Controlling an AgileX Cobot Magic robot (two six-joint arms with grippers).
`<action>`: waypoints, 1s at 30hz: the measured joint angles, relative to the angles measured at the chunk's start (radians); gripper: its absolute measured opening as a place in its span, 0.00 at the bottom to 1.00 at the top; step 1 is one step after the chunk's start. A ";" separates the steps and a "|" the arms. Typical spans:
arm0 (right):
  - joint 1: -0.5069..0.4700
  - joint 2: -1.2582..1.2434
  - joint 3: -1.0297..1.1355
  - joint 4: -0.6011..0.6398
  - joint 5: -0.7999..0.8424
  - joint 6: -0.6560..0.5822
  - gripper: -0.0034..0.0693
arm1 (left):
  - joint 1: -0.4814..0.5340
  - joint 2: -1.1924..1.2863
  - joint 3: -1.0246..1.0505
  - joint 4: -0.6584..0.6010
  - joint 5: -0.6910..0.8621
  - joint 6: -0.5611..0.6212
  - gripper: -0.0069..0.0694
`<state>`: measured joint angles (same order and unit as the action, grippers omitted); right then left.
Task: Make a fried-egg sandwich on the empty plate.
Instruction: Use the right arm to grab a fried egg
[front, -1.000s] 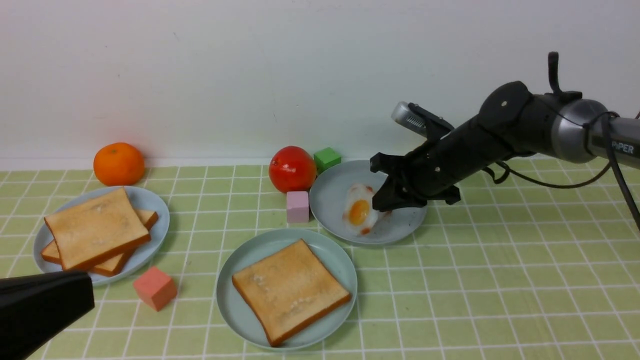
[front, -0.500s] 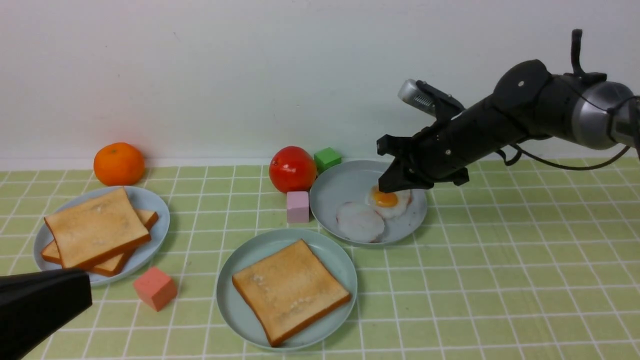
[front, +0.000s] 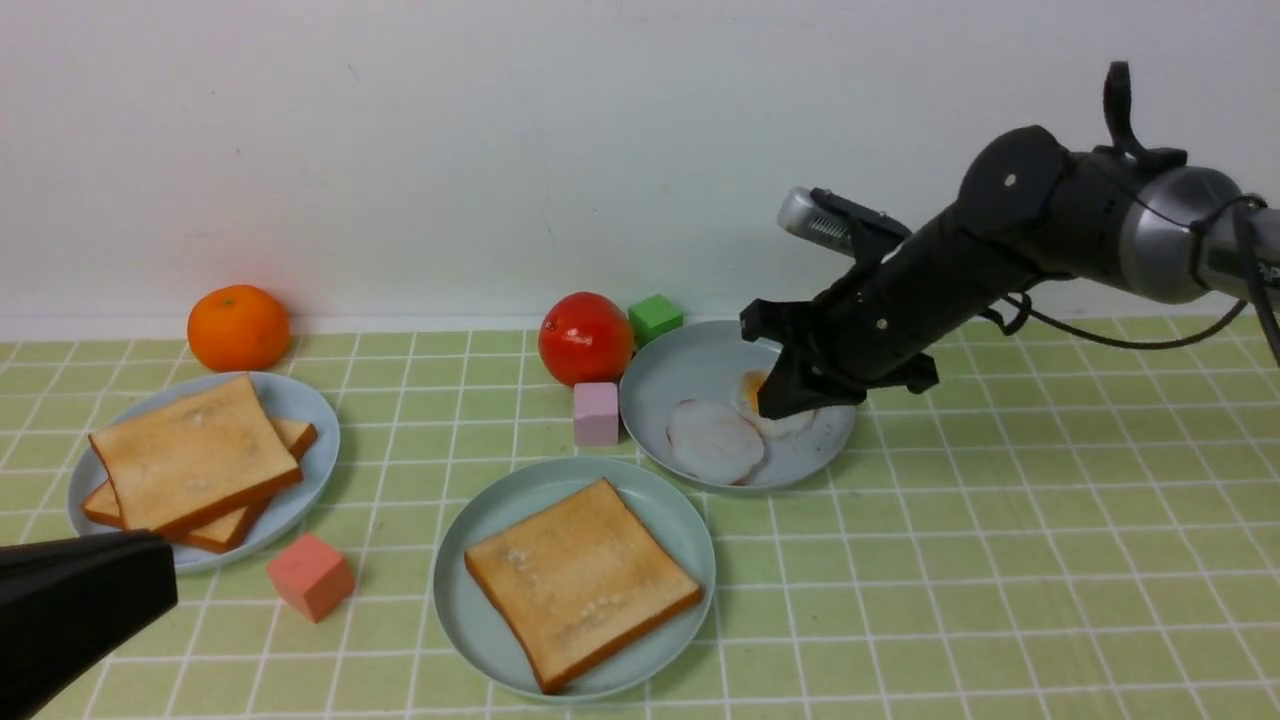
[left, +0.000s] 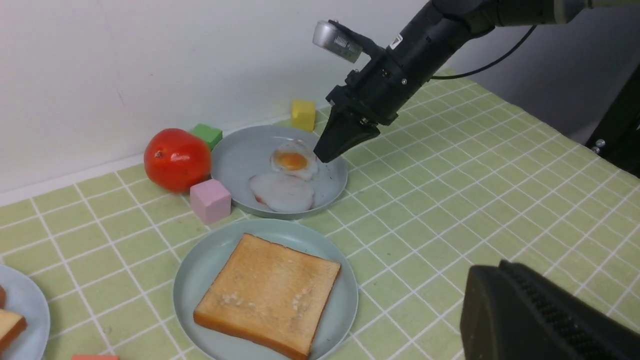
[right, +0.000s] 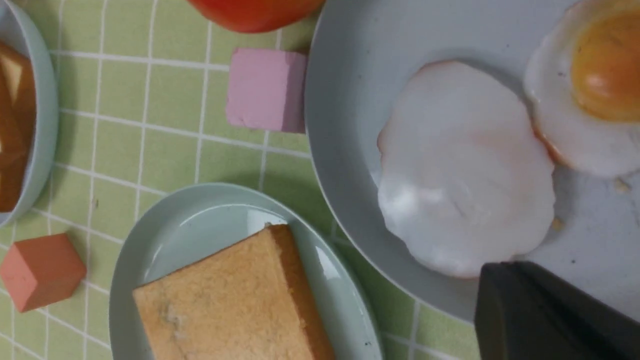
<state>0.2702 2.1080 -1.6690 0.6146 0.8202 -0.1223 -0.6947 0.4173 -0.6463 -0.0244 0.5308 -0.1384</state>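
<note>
1. Three plates: two grey-blue, one teal.
2. Three toast slices.
3. Two fried eggs.
4. Four cubes: pink, green, salmon, yellow.
5. One tomato, one orange.

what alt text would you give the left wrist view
The right end effector, shut, points down at a grey plate holding a yolk-up fried egg and an all-white egg; a toast slice lies on the nearer green plate.

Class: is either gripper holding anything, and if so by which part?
Nothing is held. The right gripper hangs shut beside the fried egg, which lies on its plate; the left gripper is shut and empty.
</note>
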 joint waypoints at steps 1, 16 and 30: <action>0.003 0.006 0.000 -0.016 0.000 0.052 0.13 | 0.000 0.000 0.000 0.002 0.000 0.000 0.09; 0.007 0.128 -0.001 0.098 -0.143 0.122 0.76 | 0.000 0.000 0.000 0.003 0.000 0.000 0.11; 0.007 0.155 -0.003 0.213 -0.162 -0.012 0.56 | 0.000 0.000 0.000 0.003 0.000 0.000 0.12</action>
<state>0.2769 2.2628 -1.6718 0.8274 0.6579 -0.1341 -0.6947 0.4173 -0.6463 -0.0212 0.5308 -0.1384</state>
